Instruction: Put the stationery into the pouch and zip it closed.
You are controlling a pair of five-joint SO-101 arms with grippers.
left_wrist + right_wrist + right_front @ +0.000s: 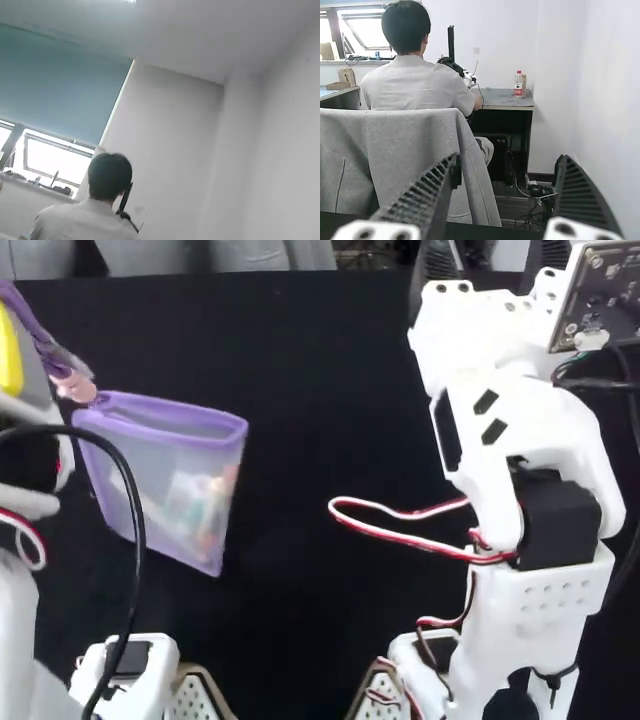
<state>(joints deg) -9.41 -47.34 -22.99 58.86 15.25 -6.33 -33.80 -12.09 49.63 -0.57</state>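
A translucent purple pouch hangs tilted above the black table at the left. Its upper corner with a pink zip pull is held up by my left gripper, of which a yellow and grey part shows at the picture's edge. Several stationery pieces lie inside the pouch, seen through its wall. The pouch's top edge slopes down to the right and its mouth gapes open. My right arm stands raised at the right, well away from the pouch. Its gripper is open, with nothing between the black ribbed fingers.
The black table stretches between the arms. A red and white cable loops out from the right arm over the table's middle. A black cable hangs in front of the pouch's left side. Both arm bases sit at the near edge.
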